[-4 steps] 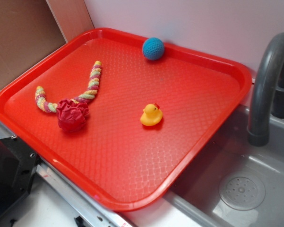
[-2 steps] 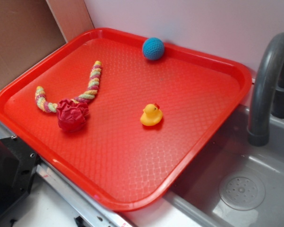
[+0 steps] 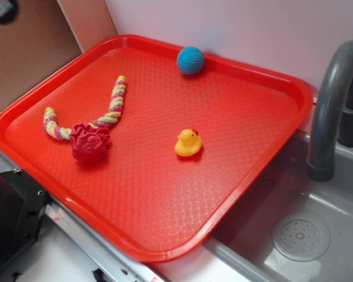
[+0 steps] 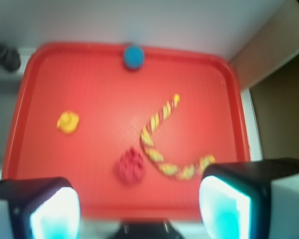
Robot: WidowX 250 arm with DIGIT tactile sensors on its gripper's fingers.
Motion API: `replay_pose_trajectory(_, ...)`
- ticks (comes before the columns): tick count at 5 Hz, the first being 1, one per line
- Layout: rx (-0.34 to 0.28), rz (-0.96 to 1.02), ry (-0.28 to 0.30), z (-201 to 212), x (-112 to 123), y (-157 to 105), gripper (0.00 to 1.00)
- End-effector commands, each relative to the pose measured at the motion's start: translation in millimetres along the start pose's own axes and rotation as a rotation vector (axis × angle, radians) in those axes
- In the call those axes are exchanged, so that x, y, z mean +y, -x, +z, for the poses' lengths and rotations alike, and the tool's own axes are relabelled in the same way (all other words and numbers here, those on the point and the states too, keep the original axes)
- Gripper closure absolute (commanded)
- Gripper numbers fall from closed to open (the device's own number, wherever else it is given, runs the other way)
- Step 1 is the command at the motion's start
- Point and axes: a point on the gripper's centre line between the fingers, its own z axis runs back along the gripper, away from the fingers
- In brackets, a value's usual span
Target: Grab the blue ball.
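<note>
A dark shape, probably my arm, has crept into the exterior view's eleven-o'clock corner. My gripper (image 4: 139, 209) hangs wide, empty, over the near tray (image 3: 164, 247) edge; the blue ball (image 3: 190, 60) waits at twelve o'clock against the far rim.

Our gripper (image 4: 139, 209) hangs high with its jaws spread wide.

In the wrist view we see our two fingers (image 4: 52, 211) at the bottom of the frame — one in the lower left corner, the other in the lower right — each a dark block with a pale, teal-glowing pad facing inward. The gap between them is broad and nothing sits in it. A dark bit of our mount shows at the bottom centre, blurred. In the exterior view only a small dark shape of our arm (image 3: 1, 9) — too little to read its pose — shows in the upper left corner.
</note>
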Motion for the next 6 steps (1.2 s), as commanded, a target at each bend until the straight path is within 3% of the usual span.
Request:
replay_pose_trajectory(1,-0.190,0.043,0.057,-44.8,-29.7,-31.1,0.00)
replay_pose_trajectory(3,-0.160,0.101,0.097,-101.8,-28.1,-64.8,0.00)
replay_pose_trajectory(6,-0.119,0.076,0.072,-171.3,-20.9,-93.4,0.00)
